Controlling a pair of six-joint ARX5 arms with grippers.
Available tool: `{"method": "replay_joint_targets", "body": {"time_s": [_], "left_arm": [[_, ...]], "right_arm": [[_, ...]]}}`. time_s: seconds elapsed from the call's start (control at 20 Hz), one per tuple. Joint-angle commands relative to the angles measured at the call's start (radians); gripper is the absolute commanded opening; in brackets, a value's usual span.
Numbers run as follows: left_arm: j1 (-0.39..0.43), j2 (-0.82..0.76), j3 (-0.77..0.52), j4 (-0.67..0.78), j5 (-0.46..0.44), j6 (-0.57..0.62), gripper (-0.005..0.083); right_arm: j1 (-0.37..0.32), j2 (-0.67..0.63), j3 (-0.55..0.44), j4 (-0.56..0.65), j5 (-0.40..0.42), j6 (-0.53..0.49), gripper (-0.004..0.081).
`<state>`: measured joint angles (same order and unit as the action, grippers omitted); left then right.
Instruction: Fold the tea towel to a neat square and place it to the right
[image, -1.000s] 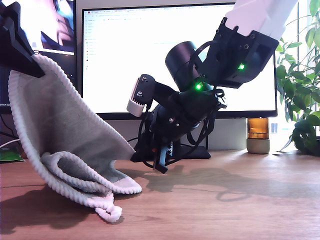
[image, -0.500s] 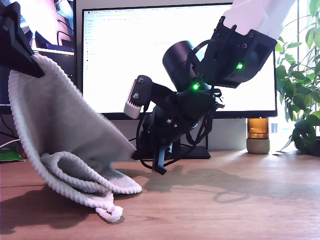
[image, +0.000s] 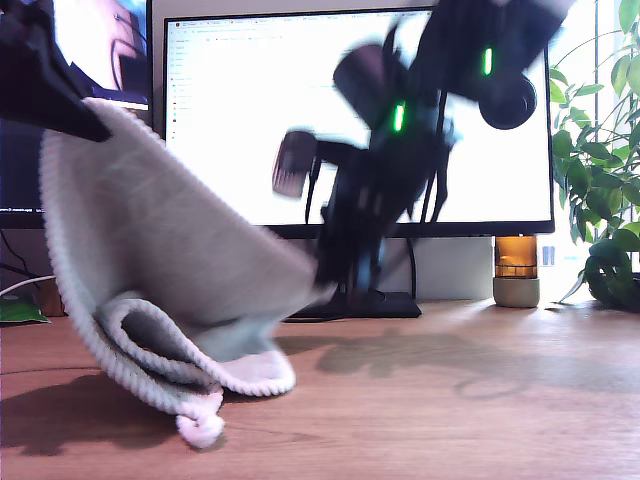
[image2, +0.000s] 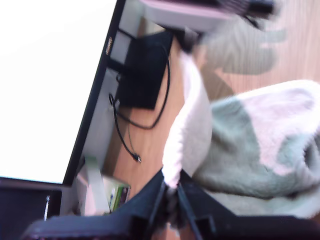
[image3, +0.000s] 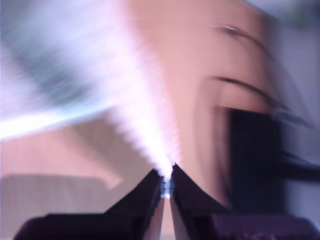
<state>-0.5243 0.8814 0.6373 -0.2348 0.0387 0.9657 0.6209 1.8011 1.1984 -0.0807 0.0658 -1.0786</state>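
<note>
The off-white tea towel (image: 170, 240) hangs stretched between two grippers, and its beaded hem sags in a loop onto the desk. My first gripper (image: 95, 128), high at the exterior view's left, is shut on one top corner. The first wrist view shows that hem (image2: 177, 145) pinched in my first gripper (image2: 170, 192). My second gripper (image: 325, 290), blurred near the middle of the exterior view, is low over the desk with the towel's other corner at its tip. In the second wrist view my second gripper (image3: 166, 182) is shut on a smeared white edge of the towel (image3: 125, 100).
A wide lit monitor (image: 250, 120) stands behind, with its black foot (image: 375, 305) and loose cables (image2: 125, 135) on the wooden desk (image: 450, 400). An amber jar (image: 516, 270) and a leafy plant (image: 605, 200) are at the exterior view's right.
The second arm has swung upright and risen, smeared by motion. The towel's low corner has moved up and toward the exterior view's right, and the first gripper has shifted slightly the same way.
</note>
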Motion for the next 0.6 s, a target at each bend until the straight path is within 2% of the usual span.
{"method": "replay_joint_targets", "body": {"time_s": [0.0,0.1,0.3,0.55], "left_arm": [[0.012,0.028,0.009,0.056,0.037,-0.043,-0.0024],[0.031,0.074,0.009,0.1,0.086,-0.06,-0.0024],[0.058,0.163,0.009,0.246,0.092,-0.061,-0.0024],[0.103,0.21,0.03,0.358,0.095,-0.076,-0.0024]], "right_arm": [[-0.001,-0.034,0.029,-0.104,0.052,0.003,-0.0013],[0.002,-0.063,0.066,-0.236,0.098,0.02,-0.0013],[0.003,-0.113,0.135,-0.418,0.124,0.123,-0.0013],[0.008,-0.15,0.215,-0.5,0.245,0.171,-0.0013]]}}
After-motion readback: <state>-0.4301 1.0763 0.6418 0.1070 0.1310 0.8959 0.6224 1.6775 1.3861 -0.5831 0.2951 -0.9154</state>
